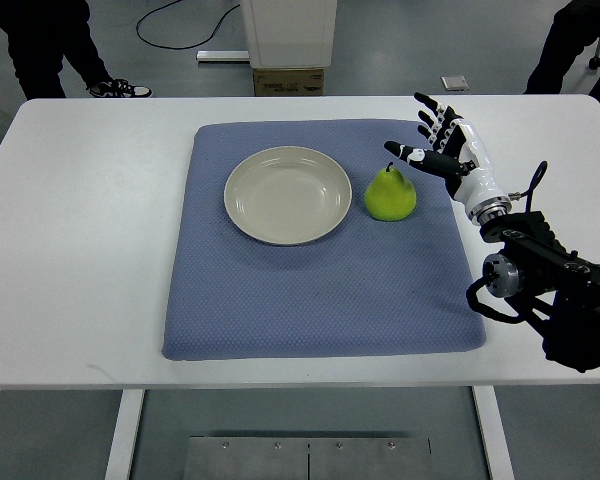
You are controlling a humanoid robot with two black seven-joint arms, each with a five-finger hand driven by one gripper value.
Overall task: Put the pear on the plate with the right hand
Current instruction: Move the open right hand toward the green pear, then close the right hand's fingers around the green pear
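Note:
A green pear [390, 194] stands upright on the blue mat [310, 290], just right of the empty cream plate [287, 194]. My right hand [432, 140] hovers to the right of the pear and slightly behind it, fingers spread and holding nothing. Its thumb [412, 154] reaches out over the pear's stem without gripping it. The right arm enters from the right edge of the picture. No left arm shows.
The mat lies on a white table [90, 250]. Beyond the far edge are a white pedestal [288, 30], a cardboard box [288, 80], a floor cable, and people's legs at the top left and top right corners.

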